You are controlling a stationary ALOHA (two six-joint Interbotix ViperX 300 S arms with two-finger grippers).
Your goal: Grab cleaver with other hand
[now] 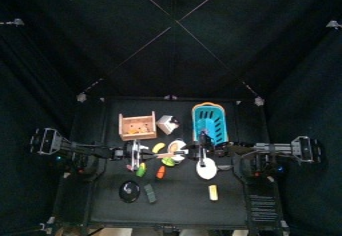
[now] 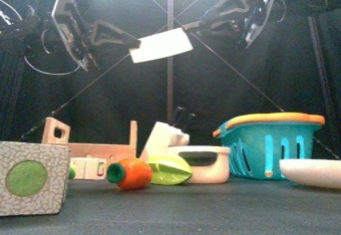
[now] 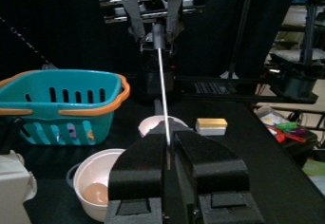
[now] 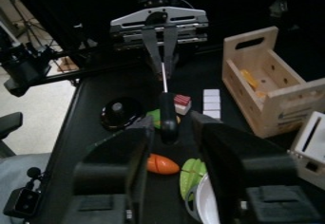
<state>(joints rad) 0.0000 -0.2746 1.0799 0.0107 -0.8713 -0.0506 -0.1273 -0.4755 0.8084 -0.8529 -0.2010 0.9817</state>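
High above the table, between the two black arms, hangs a toy cleaver with a pale, flat rectangular blade, tilted in the front view. The left gripper has its jaws drawn narrow around the cleaver's edge, which shows in its wrist view as a thin pale line running up from between the jaws. The right gripper stands with its jaws spread wide on either side of the cleaver's black handle; whether it touches the cleaver cannot be told.

Down on the table a teal plastic basket with an orange rim stands at the right, with a white bowl just in front of it. A light wooden crate sits toward the left, and a grey cube with a green round face stands nearest the front edge. Between crate and basket lie an orange toy carrot, a green leaf-shaped piece beside it, and a white pot behind them. A small yellow block lies further off.
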